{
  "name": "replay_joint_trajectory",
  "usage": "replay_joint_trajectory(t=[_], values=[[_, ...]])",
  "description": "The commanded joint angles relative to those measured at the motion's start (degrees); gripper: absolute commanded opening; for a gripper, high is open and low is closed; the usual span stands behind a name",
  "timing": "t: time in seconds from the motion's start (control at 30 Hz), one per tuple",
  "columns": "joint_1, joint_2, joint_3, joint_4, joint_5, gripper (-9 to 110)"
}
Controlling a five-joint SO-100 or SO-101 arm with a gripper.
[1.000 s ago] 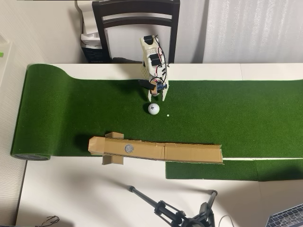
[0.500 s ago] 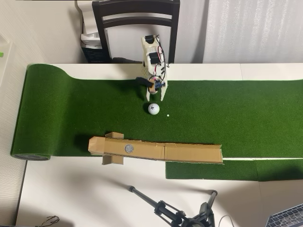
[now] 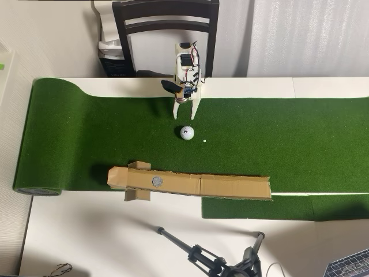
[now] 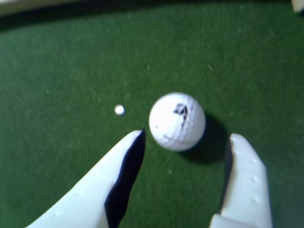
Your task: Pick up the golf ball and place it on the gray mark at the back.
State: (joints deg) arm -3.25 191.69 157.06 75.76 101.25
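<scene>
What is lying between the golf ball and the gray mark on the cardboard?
Only bare green turf, seen in the overhead view. The golf ball and gray mark have nothing between them; the tiny white dot sits off to the ball's right.

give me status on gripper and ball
Gripper open, empty, just short of ball. Ball on turf, untouched. Gray mark clear, nothing in the way.

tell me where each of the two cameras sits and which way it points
Overhead view: fixed above the table, looking down on the green putting mat, the cardboard ramp with the gray mark, and the whole white arm with its gripper.
Wrist view: rides on the arm, looking down past the two open jaws at the mat; only the white fingers show.
Shared: the golf ball and the tiny white dot beside it.
</scene>
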Motion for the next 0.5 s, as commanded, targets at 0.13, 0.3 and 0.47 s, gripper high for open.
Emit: replay_joint_trajectory(t=[0.13, 0.3, 0.47], values=[[2.0, 3.2, -4.7, -11.1, -0.6, 29], [2.0, 3.1, -4.1, -11.6, -0.4, 28], [2.0, 3.0, -4.6, -11.3, -0.6, 28]])
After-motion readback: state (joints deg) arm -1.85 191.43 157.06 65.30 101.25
